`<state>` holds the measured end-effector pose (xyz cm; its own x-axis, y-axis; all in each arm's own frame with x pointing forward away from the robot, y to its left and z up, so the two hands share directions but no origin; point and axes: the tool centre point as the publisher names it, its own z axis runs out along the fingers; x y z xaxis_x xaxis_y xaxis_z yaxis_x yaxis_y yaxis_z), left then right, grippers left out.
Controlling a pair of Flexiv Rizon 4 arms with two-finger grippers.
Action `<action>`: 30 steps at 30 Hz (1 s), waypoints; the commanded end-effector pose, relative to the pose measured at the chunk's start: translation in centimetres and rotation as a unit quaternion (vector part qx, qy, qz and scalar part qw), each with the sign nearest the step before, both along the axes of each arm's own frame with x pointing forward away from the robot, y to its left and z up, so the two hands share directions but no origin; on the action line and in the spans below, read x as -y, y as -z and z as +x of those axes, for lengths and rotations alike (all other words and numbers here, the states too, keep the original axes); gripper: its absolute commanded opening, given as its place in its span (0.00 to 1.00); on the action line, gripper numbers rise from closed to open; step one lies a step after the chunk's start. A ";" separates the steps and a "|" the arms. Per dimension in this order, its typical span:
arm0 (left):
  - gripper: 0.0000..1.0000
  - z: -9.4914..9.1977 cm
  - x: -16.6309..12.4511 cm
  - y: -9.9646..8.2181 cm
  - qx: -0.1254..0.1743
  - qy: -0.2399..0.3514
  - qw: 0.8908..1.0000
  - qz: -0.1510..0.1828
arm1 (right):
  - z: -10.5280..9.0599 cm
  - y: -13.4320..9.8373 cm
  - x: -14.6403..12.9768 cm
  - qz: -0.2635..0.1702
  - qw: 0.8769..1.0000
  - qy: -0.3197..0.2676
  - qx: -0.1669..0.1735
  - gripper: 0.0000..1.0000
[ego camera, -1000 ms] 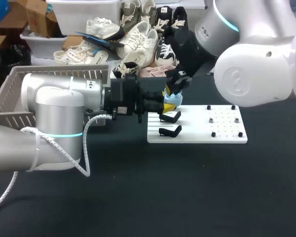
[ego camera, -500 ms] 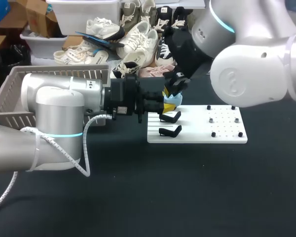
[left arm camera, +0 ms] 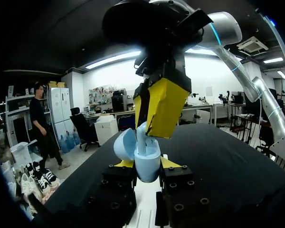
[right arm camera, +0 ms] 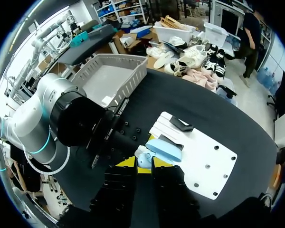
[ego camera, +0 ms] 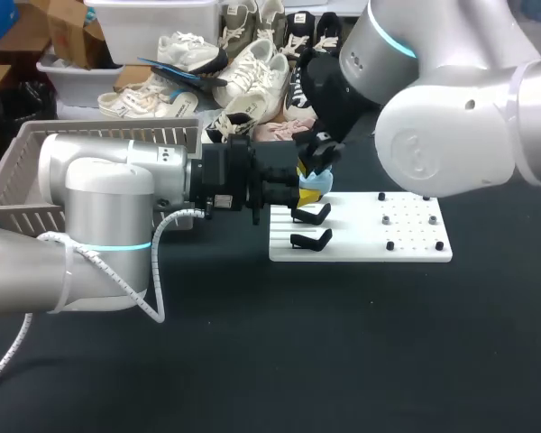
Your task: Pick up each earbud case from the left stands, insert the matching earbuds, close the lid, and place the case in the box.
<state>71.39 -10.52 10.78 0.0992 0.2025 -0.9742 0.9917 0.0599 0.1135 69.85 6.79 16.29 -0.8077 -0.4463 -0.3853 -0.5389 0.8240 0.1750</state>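
Head view: a dark table [ego camera: 361, 361] carries a white stand board [ego camera: 406, 236] just ahead of the left gripper [ego camera: 307, 180]. A grey basket [ego camera: 18, 153] sits behind that arm.

Left wrist view: the left gripper [left arm camera: 147, 164] pinches a pale blue earbud case [left arm camera: 147, 170] with its lid open. The right gripper [left arm camera: 148, 126] hangs just above the case.

Right wrist view: the right gripper [right arm camera: 141, 164], its fingers nearly together, nips a pale earbud [right arm camera: 143, 159] over the case.
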 end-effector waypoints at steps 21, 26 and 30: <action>0.00 -0.1 0.0 0.0 0.001 -0.001 1.000 -0.001 | -0.7 0.4 0.3 -0.026 0.999 0.015 0.017 0.00; 0.00 -0.1 0.0 0.0 0.001 -0.001 1.000 -0.001 | -0.7 0.5 0.3 -0.030 0.999 0.015 0.017 0.00; 0.00 -0.1 0.0 0.0 0.001 -0.001 1.000 -0.001 | -0.6 0.5 0.3 -0.032 0.999 0.016 0.016 0.00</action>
